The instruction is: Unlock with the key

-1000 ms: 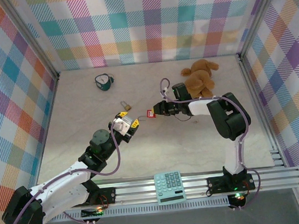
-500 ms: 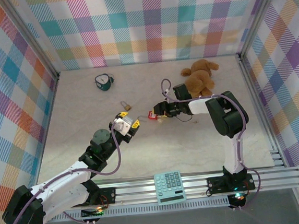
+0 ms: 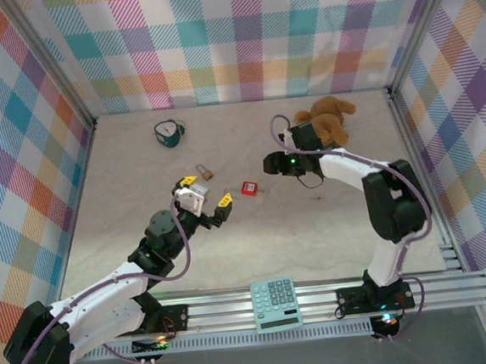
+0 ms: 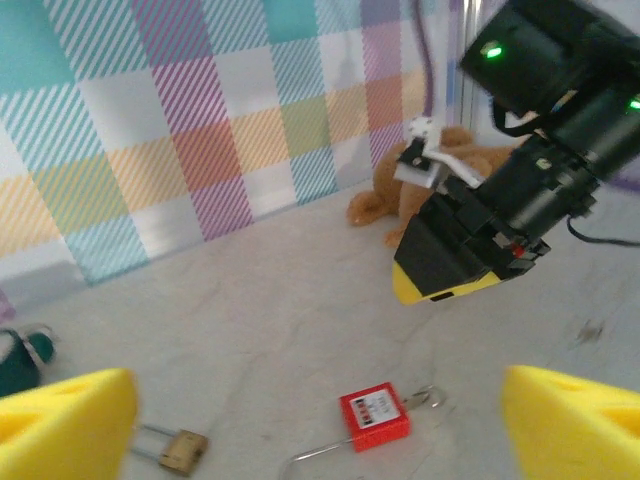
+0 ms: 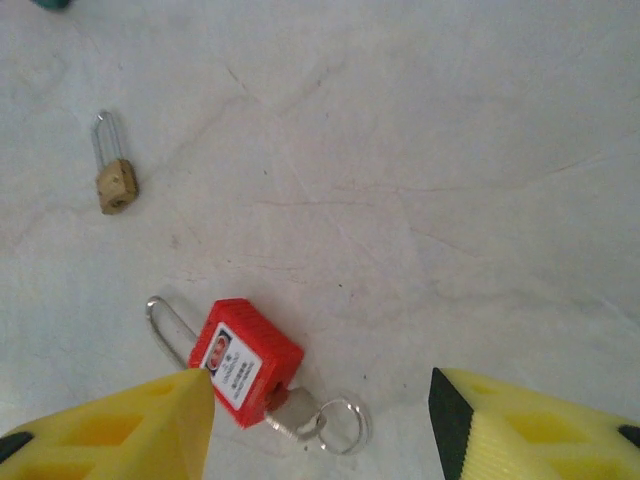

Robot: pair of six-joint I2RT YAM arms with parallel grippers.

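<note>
- Near edge: a teal calculator (image 3: 276,304) lies on the rail frame between the two arm bases.
- Left hand (image 3: 206,192): held over the desk (image 3: 316,235) left of centre. Its yellow fingers (image 4: 65,415) are spread wide apart with nothing between them.
- Red padlock (image 5: 245,362): lies flat on the desk near the centre, just right of the left hand and clear of both hands. Its thin wire shackle points away from the key end. Whether the shackle is released cannot be told.
- The key (image 5: 290,410): seated in the bottom face of the red padlock, with only its head protruding. A small metal ring (image 5: 340,425) hangs from the head and rests on the desk.
- Right hand (image 3: 269,163): raised above the desk, just beyond and to the right of the red padlock. Its fingers (image 5: 530,425) stand apart and grip nothing. In the right wrist view the padlock and key lie on the desk below the gap, touching neither finger.
- Brass padlock (image 3: 204,173): lies on its side, left of the red padlock and apart from it, just beyond the left hand.
- Plush bear (image 3: 327,123): brown, lying at the far right behind the right arm.
- Small teal object (image 3: 168,133): sits at the far left, well apart from the padlocks.
</note>
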